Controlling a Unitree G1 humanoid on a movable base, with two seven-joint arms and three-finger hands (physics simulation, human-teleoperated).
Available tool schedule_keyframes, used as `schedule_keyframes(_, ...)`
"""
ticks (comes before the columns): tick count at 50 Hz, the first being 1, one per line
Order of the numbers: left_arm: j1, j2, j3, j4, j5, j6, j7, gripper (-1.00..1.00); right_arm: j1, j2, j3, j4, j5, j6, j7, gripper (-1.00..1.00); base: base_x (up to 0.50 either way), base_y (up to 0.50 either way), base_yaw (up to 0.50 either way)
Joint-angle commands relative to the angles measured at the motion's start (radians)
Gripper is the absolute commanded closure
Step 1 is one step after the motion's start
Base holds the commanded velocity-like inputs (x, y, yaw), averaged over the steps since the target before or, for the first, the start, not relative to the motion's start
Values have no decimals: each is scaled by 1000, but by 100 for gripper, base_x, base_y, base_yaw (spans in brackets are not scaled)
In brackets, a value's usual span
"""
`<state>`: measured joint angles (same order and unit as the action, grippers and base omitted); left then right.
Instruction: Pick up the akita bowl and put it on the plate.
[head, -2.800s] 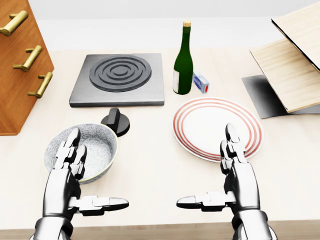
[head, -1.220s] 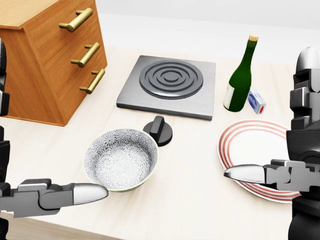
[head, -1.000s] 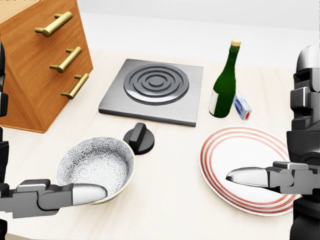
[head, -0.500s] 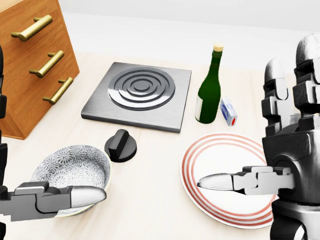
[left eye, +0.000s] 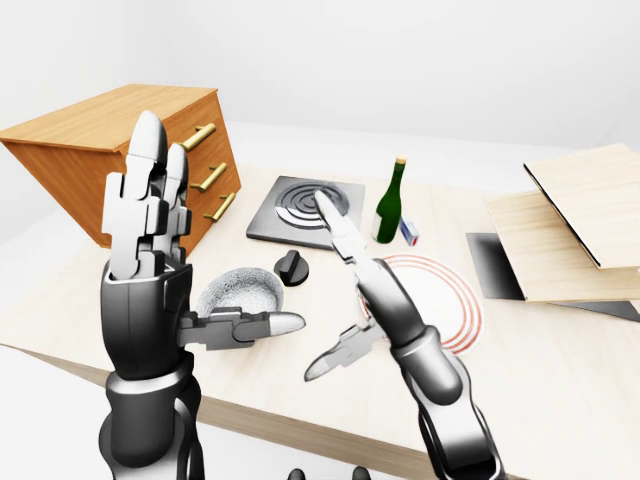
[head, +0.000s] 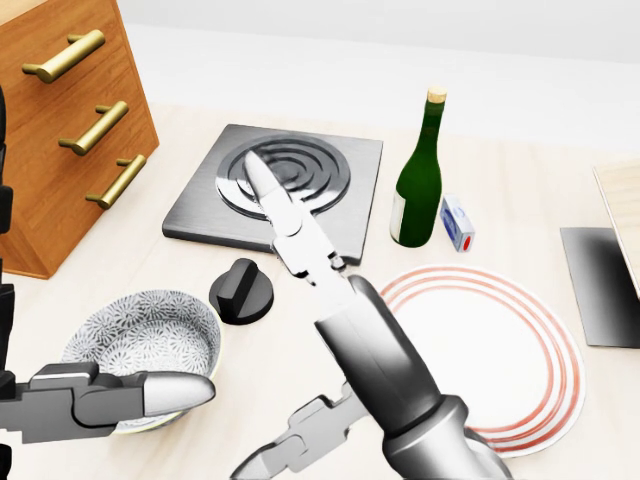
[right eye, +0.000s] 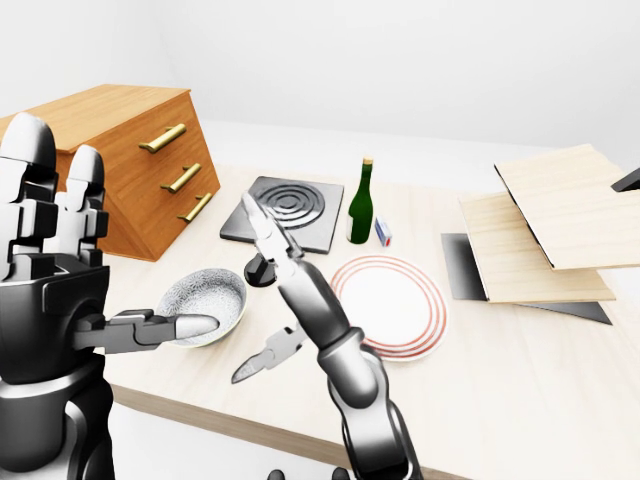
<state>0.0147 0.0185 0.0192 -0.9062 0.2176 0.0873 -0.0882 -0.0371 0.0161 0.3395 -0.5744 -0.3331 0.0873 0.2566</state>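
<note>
Legible text, brands, numbers, signs: none. Green wine bottle (head: 420, 150): pale label (head: 399, 217) low on the body, lettering not discernible. Small white box (head: 457, 222) just beside the bottle: blue and red printing, too small to read.

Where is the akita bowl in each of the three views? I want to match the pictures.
Left-eye view: akita bowl left of centre, just below the middle.
Head view: akita bowl at the lower left.
Right-eye view: akita bowl left of centre, lower half.
Shared landmark: the black knob just to its upper right in every view.
</note>
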Motion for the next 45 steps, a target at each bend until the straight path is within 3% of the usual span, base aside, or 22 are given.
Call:
schedule_keyframes(1, -5, 0, 7, 0, -3, 0, -2, -92, -24, 42, 115, 103, -224, 0, 130, -100, 0, 0, 0)
schedule_keyframes(10, -14, 3, 9, 2, -2, 0, -1, -92, -70, 102, 135, 134, -318, 0, 214, -100, 0, 0, 0)
schedule_keyframes(11, -15, 3, 3, -1, 3, 0, -1, -92, -90, 95, 127, 178, -341, 0, 179, -100, 0, 0, 0)
schedule_keyframes(20, -12, 3, 6, 4, 0, 0, -1, -93, -175, 146, 74, 243, -406, 0, 247, -100, 0, 0, 0)
schedule_keyframes(22, -13, 3, 7, 2, 1, 0, -2, -92, -172, 148, 74, 249, -414, -19, 267, -100, 0, 0, 0)
schedule_keyframes(23, -11, 3, 7, 4, 1, 0, -1, -92, -175, 138, 76, 269, -431, -59, 257, -100, 0, 0, 0)
schedule_keyframes(24, -12, 3, 6, 2, 1, 0, -2, -92, -172, 141, 75, 279, -440, -74, 260, -100, 0, 0, 0)
schedule_keyframes(25, -14, 3, 5, 1, 3, 0, -2, -92, -175, 135, 74, 295, -453, -109, 255, -100, 0, 0, 0)
schedule_keyframes(29, -15, 3, 2, 5, 6, 0, -1, -92, -191, 148, 63, 322, -485, -169, 273, -100, 0, 0, 0)
schedule_keyframes(45, -16, 2, 2, 0, 8, 0, -1, -92, -232, 159, 50, 497, -606, -175, 294, -100, 0, 0, 0)
